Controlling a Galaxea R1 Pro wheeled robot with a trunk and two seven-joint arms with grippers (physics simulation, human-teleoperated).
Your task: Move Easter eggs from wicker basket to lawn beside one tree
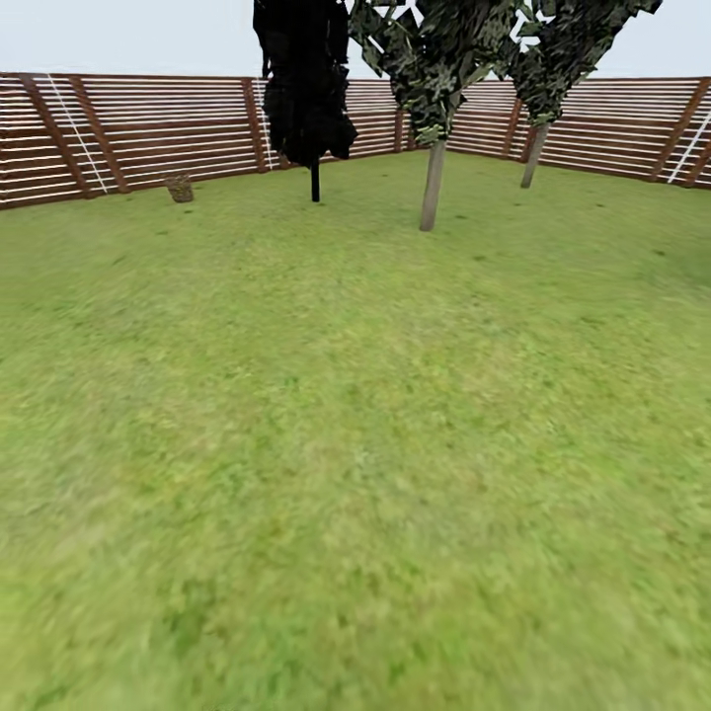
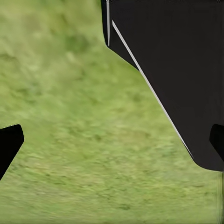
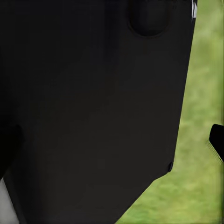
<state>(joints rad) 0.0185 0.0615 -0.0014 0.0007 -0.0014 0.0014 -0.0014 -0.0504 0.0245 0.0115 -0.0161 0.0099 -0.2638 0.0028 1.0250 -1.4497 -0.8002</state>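
A: The robot is crossing the wide, flat, mottled green lawn [image 1: 355,444]. The small grey-brown woven wicker basket [image 1: 180,188] is sitting far ahead, close to the brown slatted wooden fence [image 1: 118,128], well apart from both grippers.

B: Are any eggs showing?

A: At that range the basket is too small to tell what it is holding. The tree with the straight pale grey trunk and dark angular leaves [image 1: 432,183] is standing off to one side of the basket, with a narrow black poplar-like tree [image 1: 306,89] between them.

B: And the jaws?

A: In the left wrist view, the left gripper [image 2: 112,140] is showing two dark fingertips [image 2: 9,142] set wide apart, only grass and the robot's black body panel showing between them: spread and empty. The right gripper [image 3: 112,144] is showing one dark tip; the black body panel of the robot [image 3: 93,102] is covering the rest, so its state cannot be told.

B: Advice for the approach?

A: Probably steer to keep the basket centred ahead, and stop with it just in front of the jaws, within easy reach. Keep both arms tucked while rolling.
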